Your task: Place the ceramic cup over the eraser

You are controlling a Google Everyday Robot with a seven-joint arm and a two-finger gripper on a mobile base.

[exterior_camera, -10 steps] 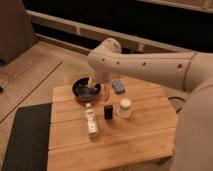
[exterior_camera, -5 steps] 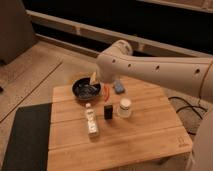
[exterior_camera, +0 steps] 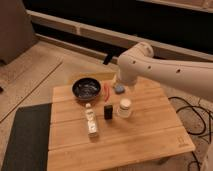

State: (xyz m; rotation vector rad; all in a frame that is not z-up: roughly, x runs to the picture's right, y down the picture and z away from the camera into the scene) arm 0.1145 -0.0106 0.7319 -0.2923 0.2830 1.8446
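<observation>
Ceramic cup [exterior_camera: 124,107] sits on the table [exterior_camera: 142,137] right of centre, with the eraser [exterior_camera: 108,112] upright just beside it on the left, not touching. Clear bottle [exterior_camera: 90,120] is further left; dark bowl [exterior_camera: 86,88], red-orange stick [exterior_camera: 106,90] and blue-grey oblong [exterior_camera: 120,89] lie along the far side. Hand [exterior_camera: 121,81] hangs well above the blue-grey oblong, largely hidden by the arm; cannot tell if spread or pressed together.

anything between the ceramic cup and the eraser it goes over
Nothing visible: the ceramic cup stands beside the eraser, only a gap between. The end effector hangs behind them, well above the blue-grey oblong object.
</observation>
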